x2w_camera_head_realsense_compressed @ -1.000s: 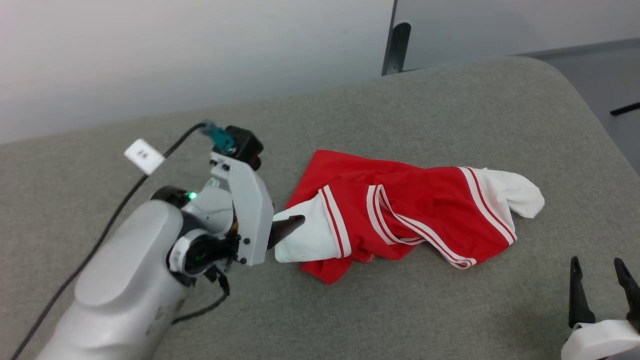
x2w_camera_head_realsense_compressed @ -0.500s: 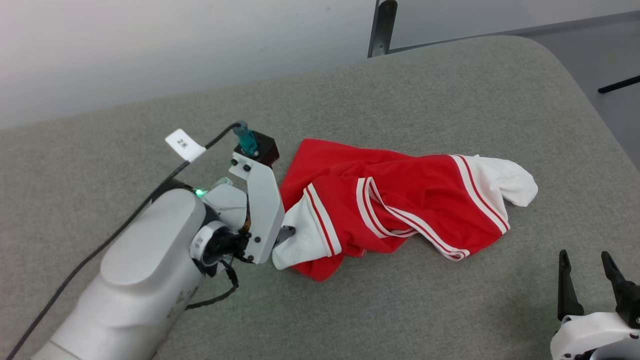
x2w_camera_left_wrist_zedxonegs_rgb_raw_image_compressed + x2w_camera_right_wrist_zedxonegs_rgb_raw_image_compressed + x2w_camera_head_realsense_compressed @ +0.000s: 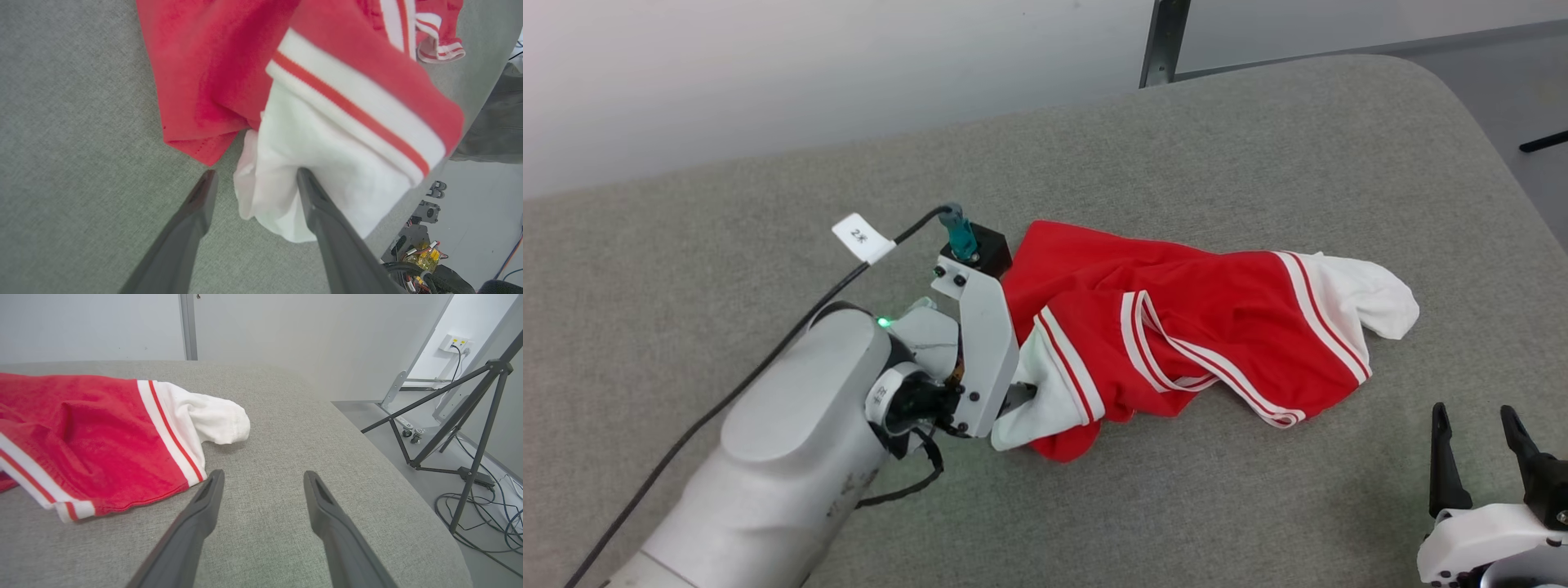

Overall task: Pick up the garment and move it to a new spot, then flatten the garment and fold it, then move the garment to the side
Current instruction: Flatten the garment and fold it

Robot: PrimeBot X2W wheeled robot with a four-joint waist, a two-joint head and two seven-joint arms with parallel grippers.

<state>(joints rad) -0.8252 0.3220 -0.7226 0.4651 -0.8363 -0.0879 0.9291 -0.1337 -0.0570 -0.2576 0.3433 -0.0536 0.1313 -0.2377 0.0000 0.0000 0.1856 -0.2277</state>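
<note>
Inspecting centre frame, we find the garment crumpled on the desk. The left end effector, fingers apart, straddles its white sleeve end, presumably to pinch it. The right end effector hangs apart, lower right.

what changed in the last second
The left gripper pushed forward into the white sleeve end of the garment, jaws open, so cloth now sits between its fingers; nothing is gripped yet. The garment otherwise lies as before on the grey surface, and the right gripper stays open, apart from it.
</note>
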